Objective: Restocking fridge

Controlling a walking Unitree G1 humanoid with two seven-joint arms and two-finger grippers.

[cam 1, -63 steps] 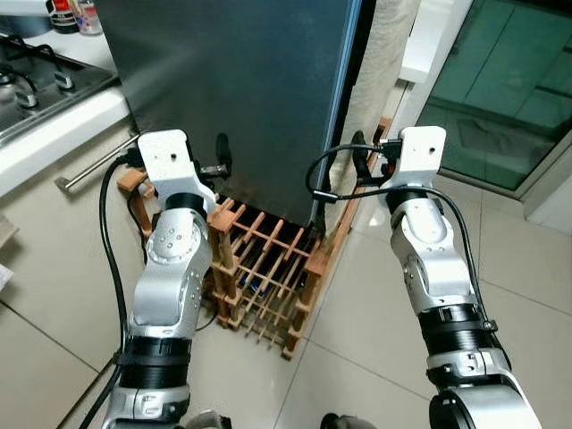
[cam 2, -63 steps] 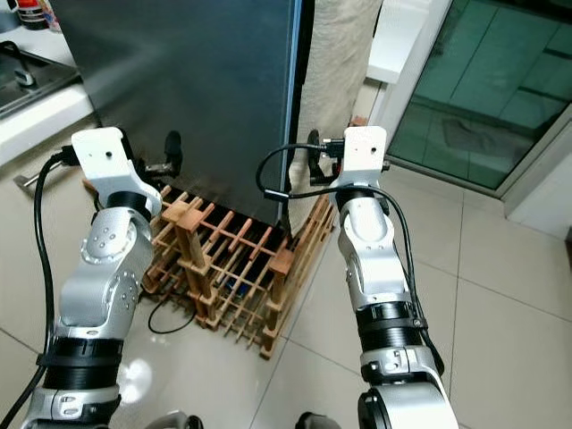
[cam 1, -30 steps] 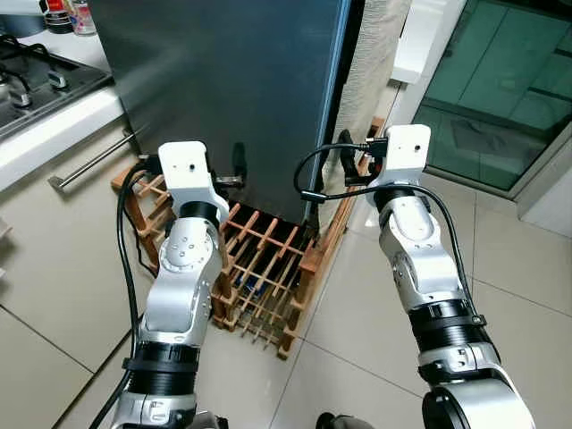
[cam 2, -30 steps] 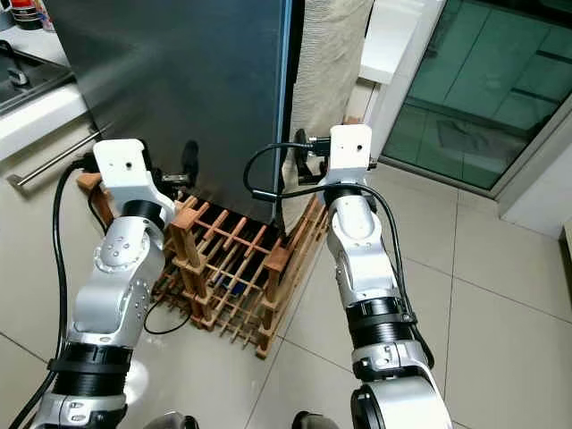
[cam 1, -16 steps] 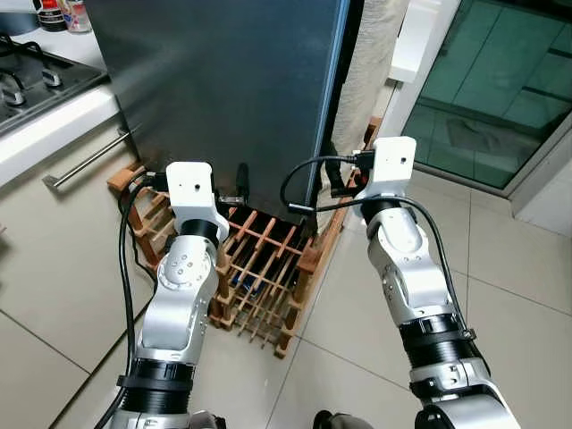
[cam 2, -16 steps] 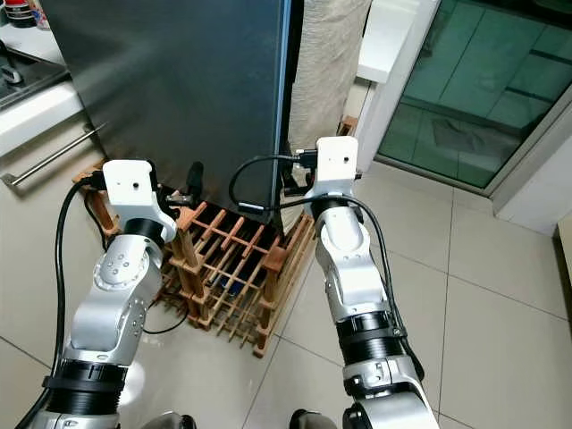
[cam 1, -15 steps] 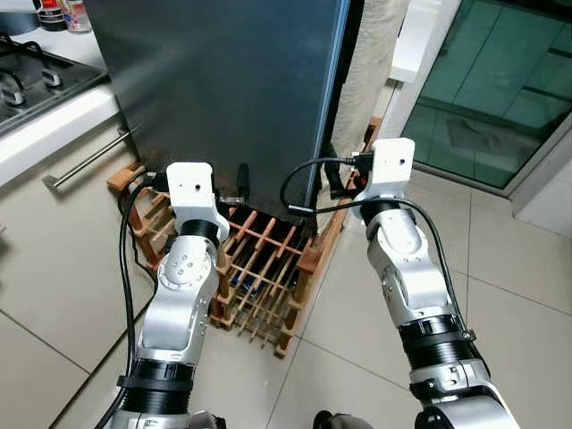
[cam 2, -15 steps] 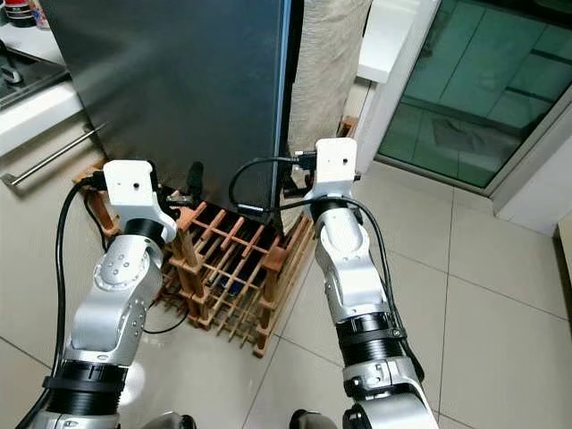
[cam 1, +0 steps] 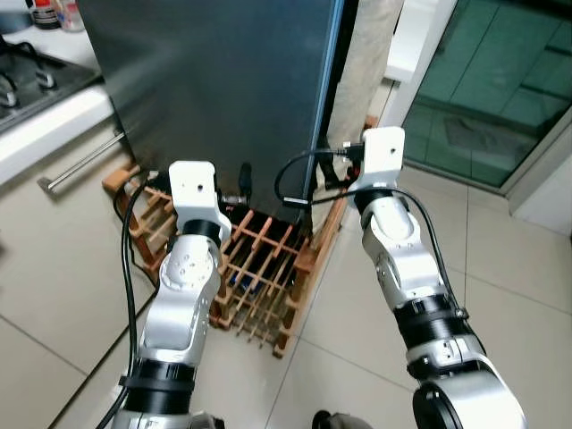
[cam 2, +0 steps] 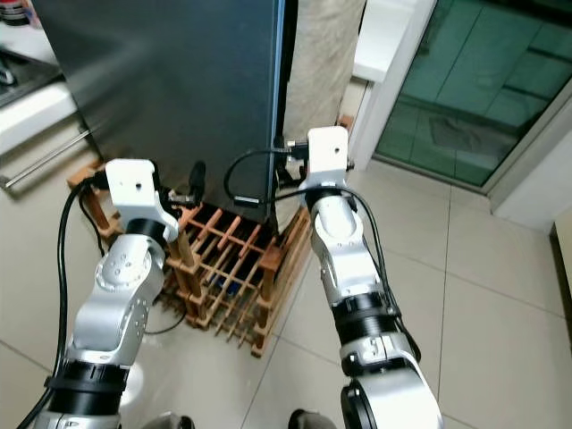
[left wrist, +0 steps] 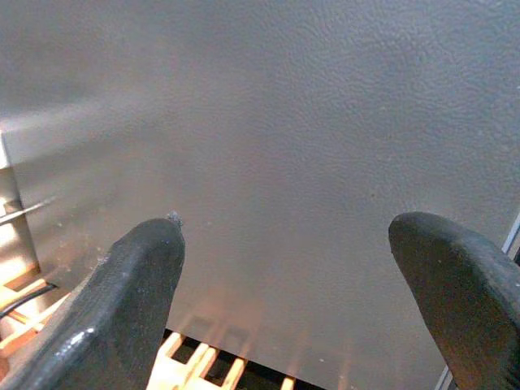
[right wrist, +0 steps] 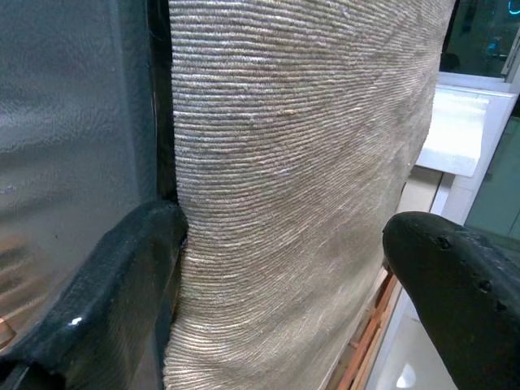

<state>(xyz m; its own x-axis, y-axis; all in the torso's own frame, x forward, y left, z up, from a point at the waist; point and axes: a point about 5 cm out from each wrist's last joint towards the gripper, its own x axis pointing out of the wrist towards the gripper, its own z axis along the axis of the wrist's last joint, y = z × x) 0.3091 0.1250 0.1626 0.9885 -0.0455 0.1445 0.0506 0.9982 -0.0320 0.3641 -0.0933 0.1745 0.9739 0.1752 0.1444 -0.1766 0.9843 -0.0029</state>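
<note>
The fridge (cam 1: 223, 80) stands straight ahead, its dark grey door closed. My left gripper (cam 1: 243, 181) is held low in front of the door, just above a wooden rack, and in the left wrist view (left wrist: 284, 236) it is open and faces the bare door. My right gripper (cam 1: 329, 172) hovers at the door's right edge. In the right wrist view (right wrist: 284, 223) it is open, with the door edge (right wrist: 73, 122) at one finger and a beige ribbed cloth (right wrist: 301, 162) between the fingers. Neither gripper holds anything.
A wooden lattice rack (cam 1: 259, 268) sits on the floor against the fridge's foot, under both arms. The ribbed cloth hangs beside the fridge. A white counter with a stove (cam 1: 36, 80) and a drawer handle (cam 1: 80, 161) lies to the left. A glass door (cam 1: 483, 80) is on the right.
The view has shifted slightly to the right. The left gripper now sits lower and further right, and the right one has drawn in to the door's right edge.
</note>
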